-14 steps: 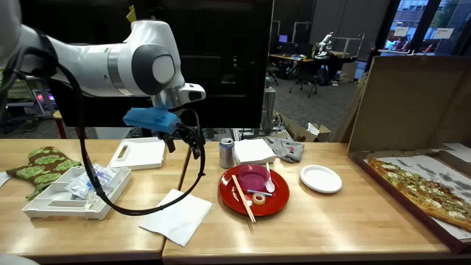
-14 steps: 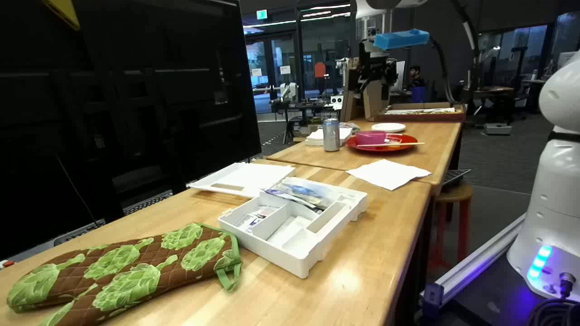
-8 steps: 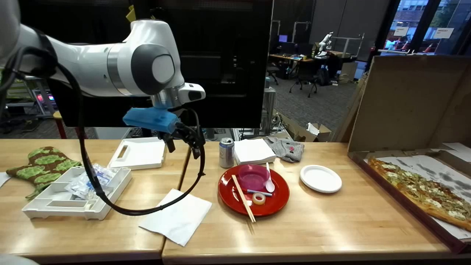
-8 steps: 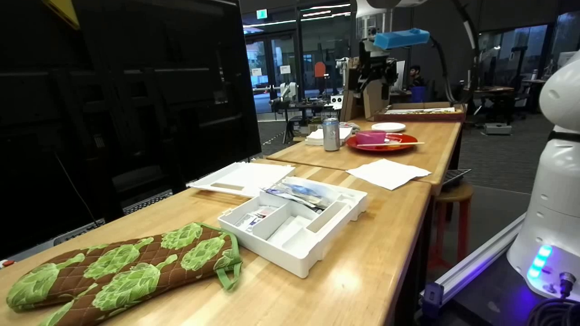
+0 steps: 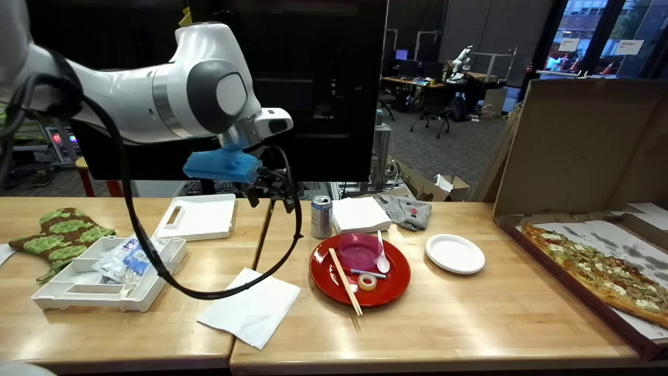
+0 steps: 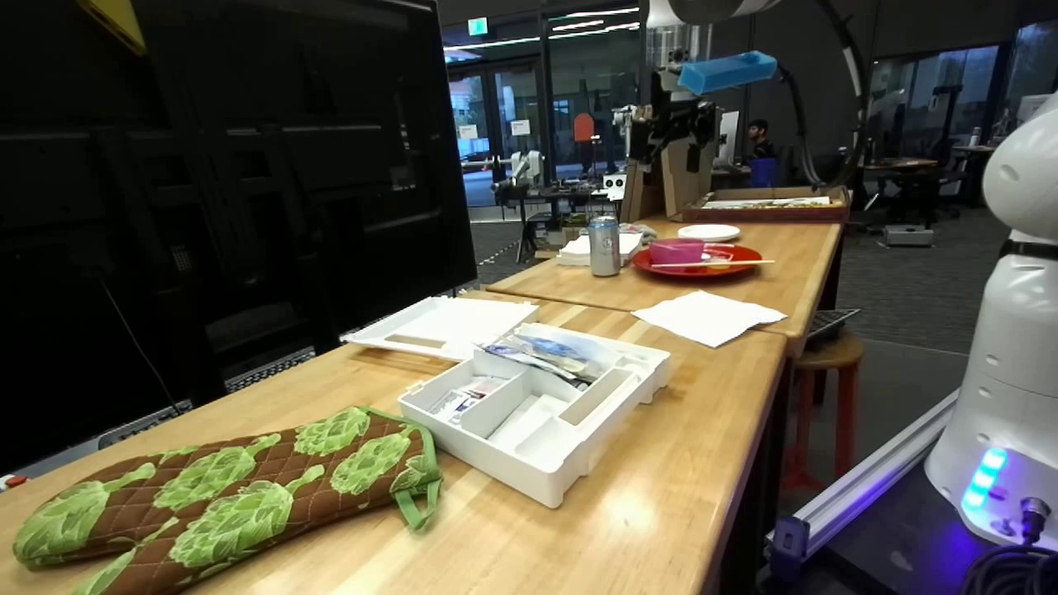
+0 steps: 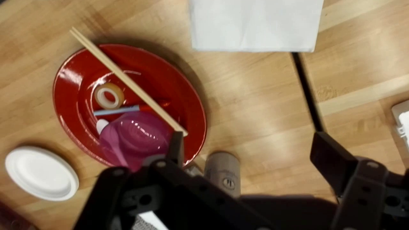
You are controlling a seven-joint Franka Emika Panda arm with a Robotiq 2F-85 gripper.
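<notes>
Over the wooden tabletop (image 5: 459, 318) we saw the gripper (image 7: 250, 142) hang, jaws spread wide — holding nothing. Below lay a red plate (image 7: 169, 83) carrying a magenta bowl (image 7: 143, 134); just beside the plate stood a can (image 7: 222, 172) — and on the plate, a tape roll (image 7: 118, 92).

Bare wood (image 5: 279, 230) on 2 tables (image 5: 522, 318) leaves passage between the white lid (image 5: 201, 216) and the can (image 5: 321, 216) (upright, near the red plate (image 5: 323, 274)); by the pizza (image 5: 600, 274), the raised cardboard lid (image 5: 579, 146) obstructs.
</notes>
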